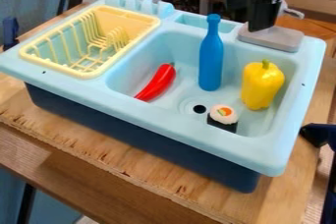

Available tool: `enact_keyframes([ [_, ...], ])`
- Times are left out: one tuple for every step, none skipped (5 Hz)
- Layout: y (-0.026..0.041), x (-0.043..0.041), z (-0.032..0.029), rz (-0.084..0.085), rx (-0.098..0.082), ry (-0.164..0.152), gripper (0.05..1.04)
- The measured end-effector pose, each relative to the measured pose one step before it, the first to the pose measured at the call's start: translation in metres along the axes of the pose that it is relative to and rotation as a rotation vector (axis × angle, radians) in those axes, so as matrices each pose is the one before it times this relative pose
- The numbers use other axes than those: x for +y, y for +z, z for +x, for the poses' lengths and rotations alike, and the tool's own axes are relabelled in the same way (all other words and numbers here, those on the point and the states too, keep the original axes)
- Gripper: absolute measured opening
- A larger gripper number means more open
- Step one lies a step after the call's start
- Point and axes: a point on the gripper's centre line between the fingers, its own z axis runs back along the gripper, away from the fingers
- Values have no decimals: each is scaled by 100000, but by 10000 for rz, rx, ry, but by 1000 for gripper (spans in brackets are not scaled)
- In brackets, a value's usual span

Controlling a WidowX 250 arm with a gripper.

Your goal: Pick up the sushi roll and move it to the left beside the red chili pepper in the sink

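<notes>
Black gripper [263,25] hangs above the sink [164,116] at one o'clock (wide or narrow, cannot tell); likely positioning; reaching the yellow pepper [261,85], three o'clock, would need lowering

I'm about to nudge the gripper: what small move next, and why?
Probably ease the gripper toward the basin before lowering: it appears over the grey base at the sink's back, while the bottle and yellow pepper are in the basin.
</notes>
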Motion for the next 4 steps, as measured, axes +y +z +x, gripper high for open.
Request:
enact_keyframes([
  [-1442,-199,-310,-246,281,154,1000],
  [-1279,-2787,-2189,-472,-215,798,1000],
  [-73,-2590,-1291,467,-211,840,1000],
  [-1035,-354,-739,442,276,303,1000],
])
